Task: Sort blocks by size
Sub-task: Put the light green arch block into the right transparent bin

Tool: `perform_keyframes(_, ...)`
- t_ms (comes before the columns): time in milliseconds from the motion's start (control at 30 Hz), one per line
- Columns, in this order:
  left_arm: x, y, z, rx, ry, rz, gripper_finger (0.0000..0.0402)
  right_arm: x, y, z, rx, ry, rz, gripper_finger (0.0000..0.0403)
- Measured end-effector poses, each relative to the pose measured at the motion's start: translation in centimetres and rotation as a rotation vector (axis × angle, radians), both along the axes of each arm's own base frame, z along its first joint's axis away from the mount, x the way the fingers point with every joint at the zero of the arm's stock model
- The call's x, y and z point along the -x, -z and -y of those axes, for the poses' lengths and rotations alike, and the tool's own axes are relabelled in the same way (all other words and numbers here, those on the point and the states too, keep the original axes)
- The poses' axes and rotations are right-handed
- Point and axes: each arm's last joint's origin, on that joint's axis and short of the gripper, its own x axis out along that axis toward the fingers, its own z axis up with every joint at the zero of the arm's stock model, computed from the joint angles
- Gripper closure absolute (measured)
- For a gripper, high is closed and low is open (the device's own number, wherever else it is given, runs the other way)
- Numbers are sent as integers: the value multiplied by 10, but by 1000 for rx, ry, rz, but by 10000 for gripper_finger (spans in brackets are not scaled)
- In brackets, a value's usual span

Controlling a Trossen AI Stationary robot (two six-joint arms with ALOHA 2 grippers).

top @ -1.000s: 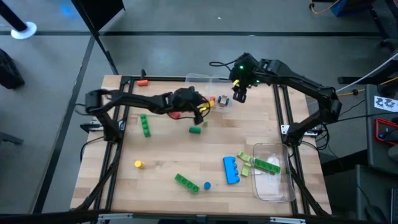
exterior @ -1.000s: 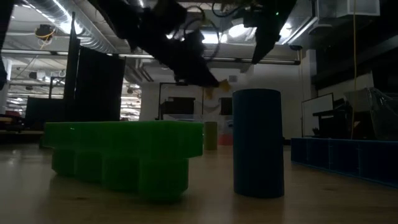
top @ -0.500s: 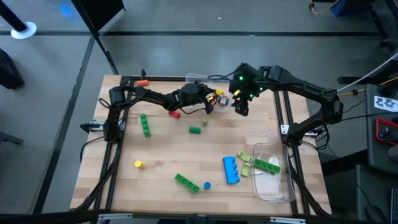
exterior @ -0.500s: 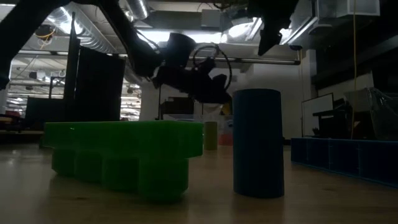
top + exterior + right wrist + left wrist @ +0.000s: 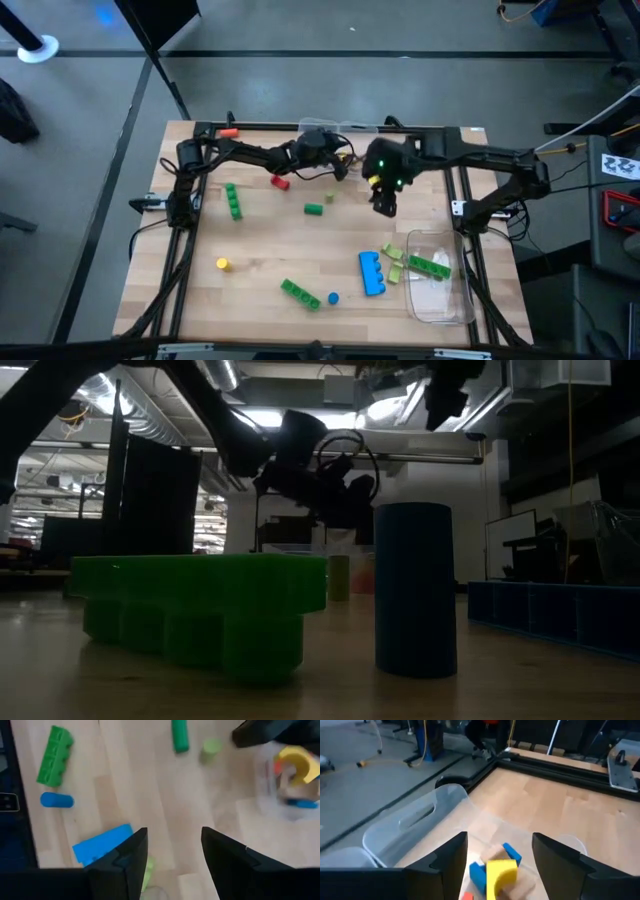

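Observation:
My left gripper (image 5: 500, 842) is open and is held above the clear container (image 5: 415, 817) at the table's far edge. A yellow block (image 5: 501, 872) lies with blue blocks (image 5: 478, 872) on the container's floor below its fingers, clear of both. My right gripper (image 5: 172, 850) hangs open above the table's middle (image 5: 385, 200), with nothing between its fingers. Loose on the wood lie a green brick (image 5: 233, 200), a red cylinder (image 5: 281, 181), a green cylinder (image 5: 314, 209), a lime cylinder (image 5: 329, 198), a blue brick (image 5: 372, 272) and a blue cylinder (image 5: 332, 297).
A second clear container (image 5: 440, 300) at the near right holds a green brick (image 5: 430, 265), with lime pieces (image 5: 393, 262) beside it. A yellow block (image 5: 222, 264) and another green brick (image 5: 298, 292) lie near the front. Black rails (image 5: 455, 190) run along the table's sides.
My left gripper has moved right and slightly down, to above the far container; the yellow block seen at its fingertips before now lies on the container floor. My right gripper has swung from the far edge toward the table's middle, staying high.

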Motion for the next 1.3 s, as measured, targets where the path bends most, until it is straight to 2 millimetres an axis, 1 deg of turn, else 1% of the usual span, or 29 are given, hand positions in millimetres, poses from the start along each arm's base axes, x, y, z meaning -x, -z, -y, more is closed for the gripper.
perform_keyframes(67,1,-7,1,-29,12,1,190,-1,3,-11,10,1,-32,217)
perform_keyframes(167,5,-26,4,-79,31,4,193,-1,16,-30,53,-39,-83,217)
perform_keyframes(233,9,-38,8,-102,47,-18,197,1,28,-42,74,-98,-124,217)
perform_keyframes(400,29,-68,22,-121,88,-137,203,10,61,-67,147,-296,-219,217)
perform_keyframes(533,46,-84,31,-113,115,-237,204,17,90,-79,197,-388,-270,217)
perform_keyframes(600,55,-91,34,-106,123,-279,204,18,105,-82,205,-416,-268,217)
perform_keyframes(767,70,-99,40,-88,137,-350,204,20,136,-90,211,-493,-205,217)
perform_keyframes(967,75,-100,43,-62,138,-384,204,26,160,-92,201,-525,-207,217)
perform_keyframes(1133,76,-98,43,-43,133,-399,204,27,171,-92,194,-526,-182,217)
perform_keyframes(1300,76,-98,44,-30,130,-401,204,27,174,-92,194,-526,-184,217)
